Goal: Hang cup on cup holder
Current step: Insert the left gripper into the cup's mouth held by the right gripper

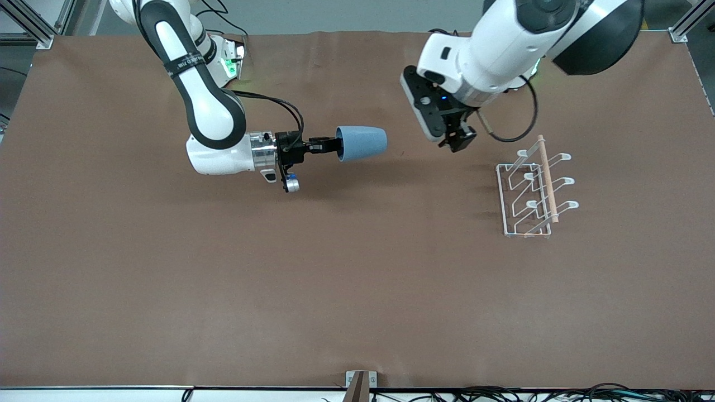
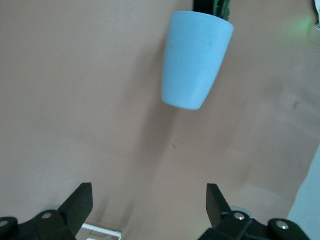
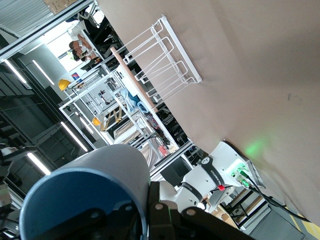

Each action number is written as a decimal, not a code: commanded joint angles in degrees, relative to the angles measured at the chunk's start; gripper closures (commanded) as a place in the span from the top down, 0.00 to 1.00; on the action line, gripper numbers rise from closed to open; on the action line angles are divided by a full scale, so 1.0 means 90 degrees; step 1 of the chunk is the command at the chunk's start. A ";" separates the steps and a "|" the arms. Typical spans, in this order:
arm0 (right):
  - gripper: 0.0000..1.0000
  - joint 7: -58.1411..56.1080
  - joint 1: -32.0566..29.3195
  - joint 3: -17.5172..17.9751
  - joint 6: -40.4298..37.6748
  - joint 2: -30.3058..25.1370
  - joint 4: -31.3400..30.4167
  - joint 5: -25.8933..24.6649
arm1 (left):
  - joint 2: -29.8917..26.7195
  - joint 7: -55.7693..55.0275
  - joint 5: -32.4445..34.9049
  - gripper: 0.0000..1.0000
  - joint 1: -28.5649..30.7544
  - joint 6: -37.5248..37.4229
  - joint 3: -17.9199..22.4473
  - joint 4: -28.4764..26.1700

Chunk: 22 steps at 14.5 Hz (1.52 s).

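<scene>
I see a brown table cover [image 1: 223, 290], metal frame posts [image 1: 33, 25] upper left of front view, cables [image 1: 503, 393] along bottom edge.

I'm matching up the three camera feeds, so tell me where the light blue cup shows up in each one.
Front view: the cup is held on its side by the right gripper, above the table, upper middle.
Left wrist view: top centre, past the open left gripper.
Right wrist view: lower corner, rim toward the camera.
Shared landmark: the brown table cover.
</scene>
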 commanded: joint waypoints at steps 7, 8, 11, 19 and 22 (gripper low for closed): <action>0.00 -0.0041 0.0090 -0.0058 0.0027 -0.0051 -0.0082 0.0196 | 0.0894 0.0087 -0.0340 1.00 -0.0376 0.0528 -0.0436 0.0176; 0.00 -0.0041 0.0090 -0.0058 0.0017 -0.0051 -0.0082 0.0196 | 0.0963 0.0087 -0.0331 1.00 -0.0454 0.0538 -0.0436 0.0166; 0.00 -0.0051 0.0090 -0.0058 0.0017 -0.0061 -0.0082 0.0196 | 0.1080 0.0087 -0.0282 1.00 -0.0523 0.0839 -0.0436 0.0146; 0.01 -0.0051 0.0099 -0.0058 0.0017 -0.0061 -0.0082 0.0196 | 0.1470 0.0077 -0.0272 1.00 -0.0728 0.1593 -0.0426 0.0098; 0.01 -0.0051 0.0099 -0.0058 -0.0002 -0.0070 -0.0082 0.0206 | 0.1500 0.0077 0.0243 1.00 -0.0787 0.1767 -0.0436 -0.0029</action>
